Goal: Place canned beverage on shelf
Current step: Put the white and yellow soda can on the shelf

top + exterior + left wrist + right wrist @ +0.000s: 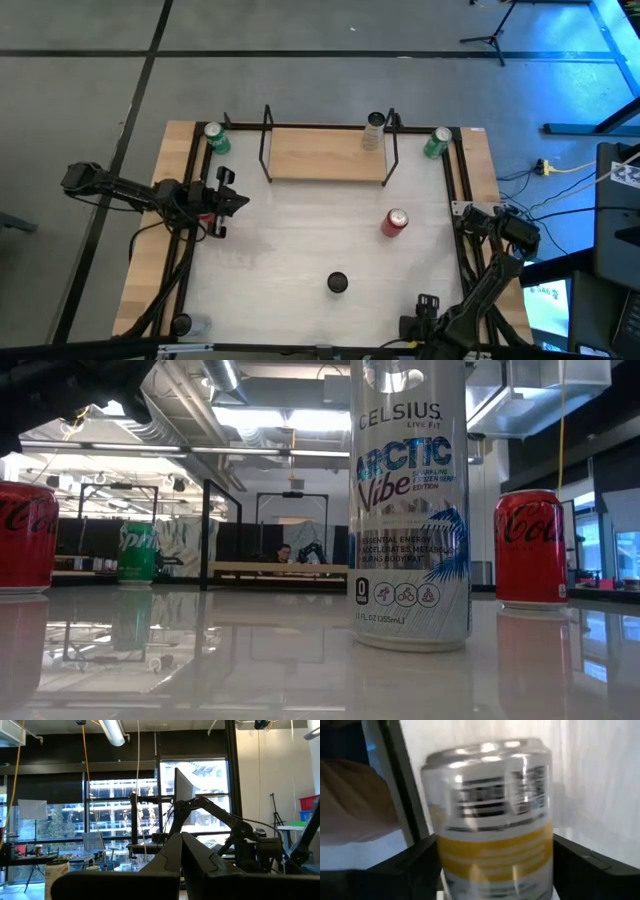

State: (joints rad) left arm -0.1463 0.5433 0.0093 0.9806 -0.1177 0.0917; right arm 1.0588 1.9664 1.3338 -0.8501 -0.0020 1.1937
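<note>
A silver can with a yellow band (492,825) lies on its side on the white table top beside the black rail at the table's near edge. My right gripper (497,872) points down over it, open, one dark finger on each side of its lower half. In the high view that gripper (425,304) is at the near right and hides the can. The light-wood shelf (320,155) with black wire ends stands at the far edge, with a silver can (374,131) on its right end. My left gripper (238,200) waits shut at the table's left side. My right gripper comes at the yellow-banded can from above, and its fingers (575,865) stand close against the can's two sides. I cannot tell whether they touch it. The can lies on its side on the table.
Green cans stand at the far left (215,138) and far right (437,143) corners. A red can (394,222) and a dark-topped can (337,283) stand mid-table. Another can (183,325) is at the near left. A tall Celsius can (408,500) fills the low view.
</note>
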